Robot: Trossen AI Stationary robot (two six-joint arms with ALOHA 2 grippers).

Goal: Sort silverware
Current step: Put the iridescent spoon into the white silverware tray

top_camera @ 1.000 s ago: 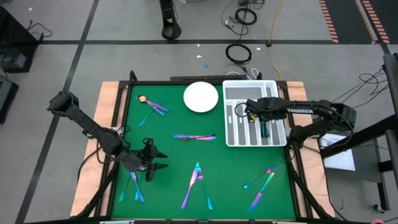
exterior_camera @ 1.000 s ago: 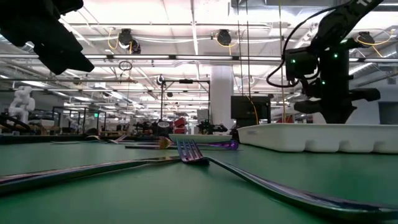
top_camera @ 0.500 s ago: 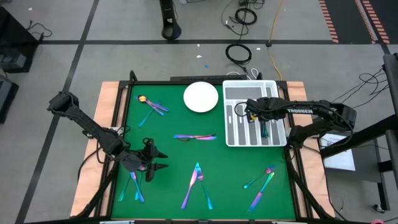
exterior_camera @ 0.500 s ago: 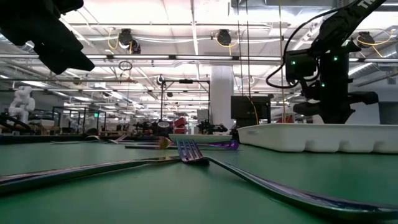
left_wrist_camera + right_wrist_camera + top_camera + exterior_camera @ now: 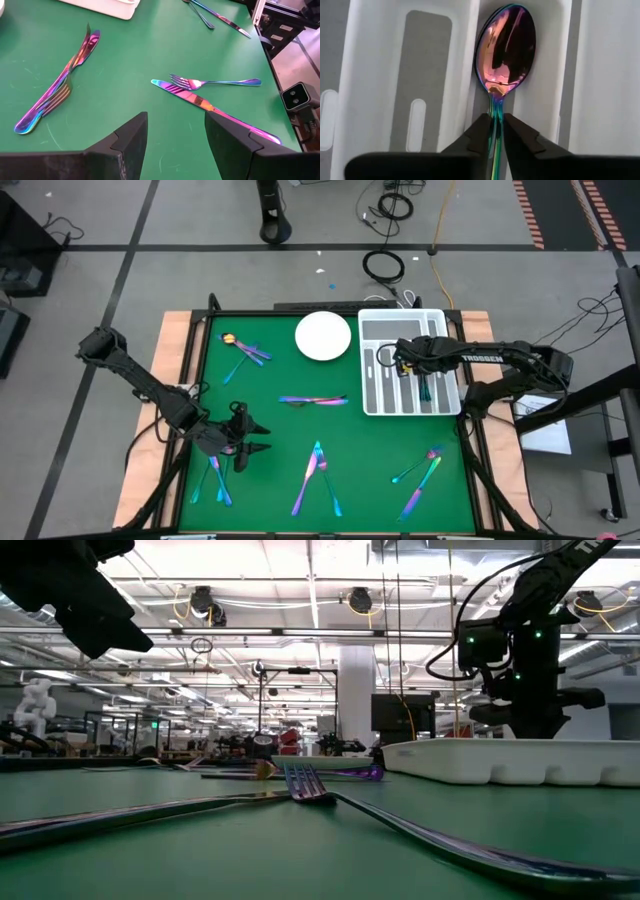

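Iridescent silverware lies in small groups on the green mat: three pieces [image 5: 243, 350] at far left, one group [image 5: 313, 400] mid-table, a crossed fork and knife [image 5: 318, 475], pieces [image 5: 420, 472] at near right, and some [image 5: 217, 480] beside my left gripper [image 5: 257, 438]. That gripper hovers open over bare mat, and its wrist view shows a fork [image 5: 210, 81] and knife [image 5: 200, 102] ahead. My right gripper [image 5: 400, 360] is over the white slotted tray [image 5: 402, 330], just opening around a spoon [image 5: 506, 47]. More silverware [image 5: 425, 385] lies in the tray. My right gripper is letting go of the spoon at its handle's neck [image 5: 496, 112], just behind the bowl, between the two fingers [image 5: 479, 132]. The bowl points away from the fingers, along a narrow tray compartment. Whether the spoon rests on the tray floor or hangs just above it, I cannot tell.
A white round plate [image 5: 322, 336] sits left of the tray at the far edge. The tray's wall [image 5: 500, 762] rises at the right in the low view. The left arm [image 5: 70, 590] hangs above the near left. Bare mat lies between the silverware groups.
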